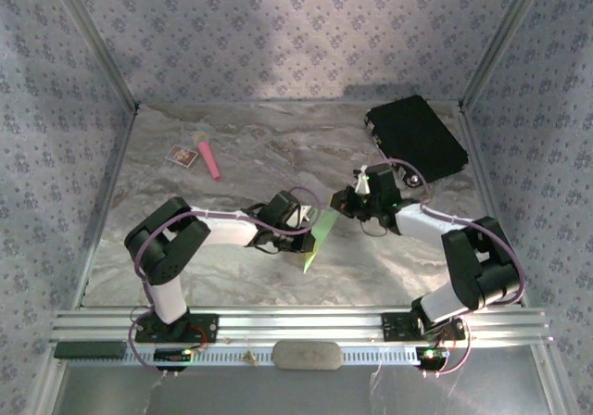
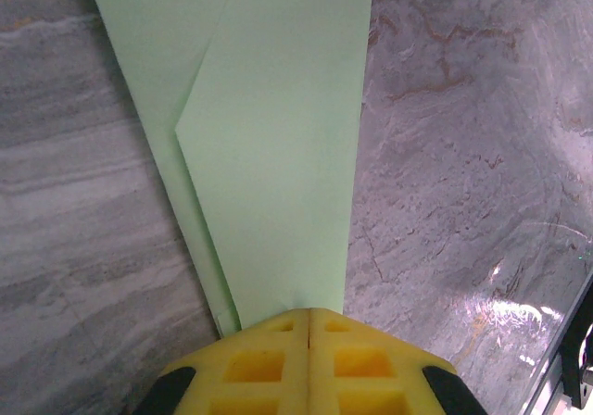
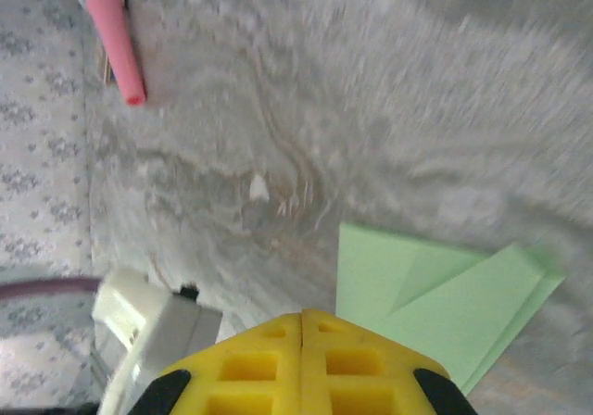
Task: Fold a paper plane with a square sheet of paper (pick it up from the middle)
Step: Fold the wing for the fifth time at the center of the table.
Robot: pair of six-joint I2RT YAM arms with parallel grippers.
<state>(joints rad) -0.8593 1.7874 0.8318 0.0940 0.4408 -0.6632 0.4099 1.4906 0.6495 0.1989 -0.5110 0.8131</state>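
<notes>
The table [image 1: 232,156] is a grey, marble-patterned sheet with pale veins and a slight sheen. It is boxed in on three sides by walls [image 1: 278,26] covered in a blue-grey cloth with a small repeated floral print. Metal posts run up the two far corners.

The lime-green paper [image 1: 320,239] lies about mid-table, folded into a long narrow shape with a slanted flap over one layer. The aluminium rail [image 1: 296,322] that carries both arm bases runs along the table edge nearer the camera than the paper.

The left gripper [image 2: 307,315] reaches the paper from its left. Its yellow fingers are pressed together with their tips resting on the paper near its narrow end. The right gripper [image 3: 303,318] sits at the paper's far right corner with its jaws fully closed. The paper shows just past its right finger, but I cannot tell whether it nips the paper.

Far left of the paper lie a pink stick [image 1: 209,157] with a yellow tip and, just beside it, a small white card [image 1: 182,156]. Far right of the paper, by the corner post, rests a flat black case [image 1: 417,137].
</notes>
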